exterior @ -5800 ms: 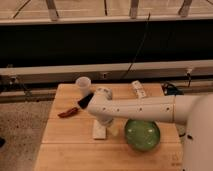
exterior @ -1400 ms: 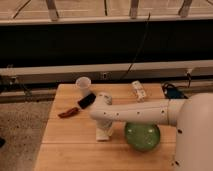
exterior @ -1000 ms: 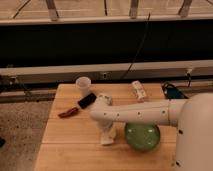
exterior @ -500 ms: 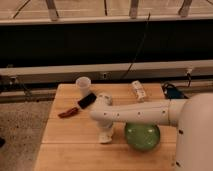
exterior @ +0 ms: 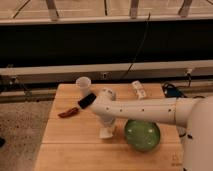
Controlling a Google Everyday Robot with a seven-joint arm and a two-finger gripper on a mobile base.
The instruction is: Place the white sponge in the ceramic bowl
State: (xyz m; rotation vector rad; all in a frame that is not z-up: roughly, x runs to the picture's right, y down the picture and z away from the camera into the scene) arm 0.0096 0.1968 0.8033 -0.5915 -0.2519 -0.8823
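Hand (exterior: 106, 125) at frame centre, holding white sponge (exterior: 106, 134) just above bench (exterior: 65, 150). Ceramic bowl (exterior: 142, 136) just right of sponge.

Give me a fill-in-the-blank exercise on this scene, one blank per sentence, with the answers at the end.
1. The bowl is ____ in colour.
2. In the camera view, the gripper is just to the ____ of the bowl.
3. The white sponge is at the gripper, not yet ____ the bowl.
4. The phone lying near the cup is ____ in colour.

Missing words: green; left; in; black.
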